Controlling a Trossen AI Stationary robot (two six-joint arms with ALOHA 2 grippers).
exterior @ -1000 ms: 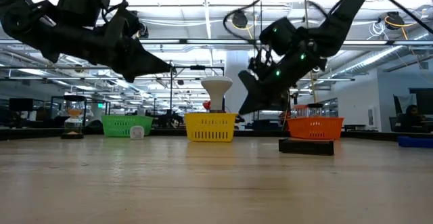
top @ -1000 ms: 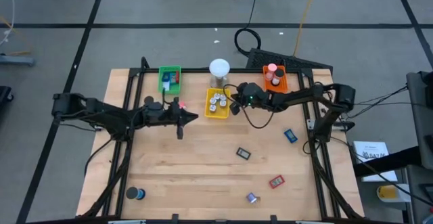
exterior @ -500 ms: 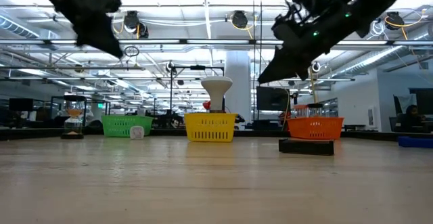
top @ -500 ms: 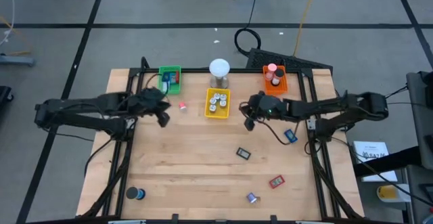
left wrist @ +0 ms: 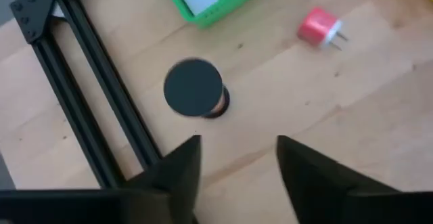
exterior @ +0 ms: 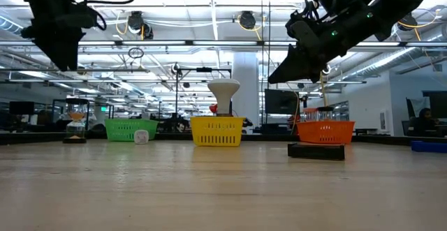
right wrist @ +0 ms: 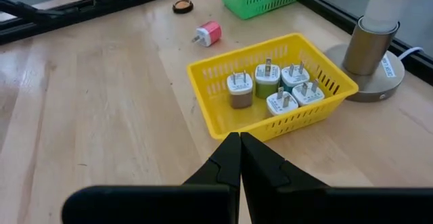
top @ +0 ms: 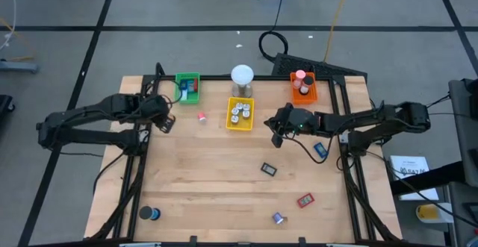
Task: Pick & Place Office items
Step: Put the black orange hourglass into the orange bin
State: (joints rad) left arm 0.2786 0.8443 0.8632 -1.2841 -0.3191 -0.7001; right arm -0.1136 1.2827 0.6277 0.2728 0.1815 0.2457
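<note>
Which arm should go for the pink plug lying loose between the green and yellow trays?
Left. The left gripper, open, is close to the pink plug. The right gripper, shut, sits beyond the yellow tray.

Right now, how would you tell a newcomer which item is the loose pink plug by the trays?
Start at the yellow tray in the middle of the table's far edge, then look toward the green tray. On the bare wood between them lies the pink plug. It is the only pink charger outside a tray; the ones in the yellow tray are white, green and tan.
</note>
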